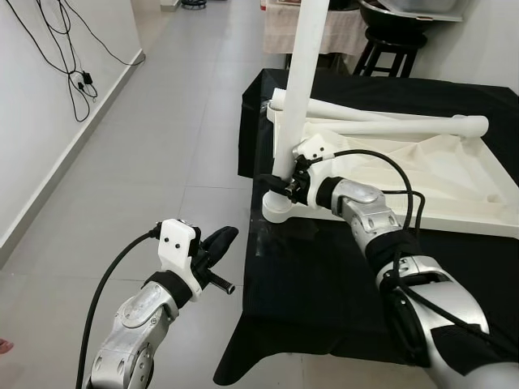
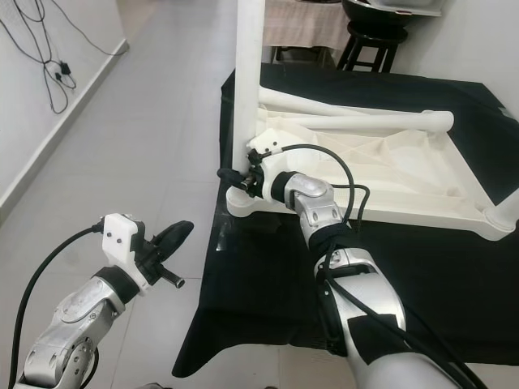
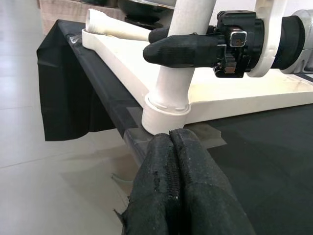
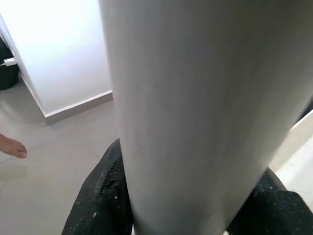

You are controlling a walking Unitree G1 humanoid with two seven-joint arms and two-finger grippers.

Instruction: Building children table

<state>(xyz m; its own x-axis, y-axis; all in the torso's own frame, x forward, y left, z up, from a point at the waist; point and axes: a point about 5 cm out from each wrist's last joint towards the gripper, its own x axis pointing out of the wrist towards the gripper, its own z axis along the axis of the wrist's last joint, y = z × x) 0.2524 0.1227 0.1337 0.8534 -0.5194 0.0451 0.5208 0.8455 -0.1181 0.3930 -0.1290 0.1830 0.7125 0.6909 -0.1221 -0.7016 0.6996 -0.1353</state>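
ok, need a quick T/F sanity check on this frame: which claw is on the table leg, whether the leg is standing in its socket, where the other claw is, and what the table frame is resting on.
1. The right claw is clamped around the upright white table leg. True.
2. The left claw is holding the leg too. False: it is shut on nothing, in the air over the floor beside the black cloth.
3. The upright leg stands in the corner socket of the white table frame. True.
4. The table frame lies on bare floor tiles. False: it rests on the black cloth.
5. Every leg is standing upright. False: at least two loose legs lie flat across the frame.
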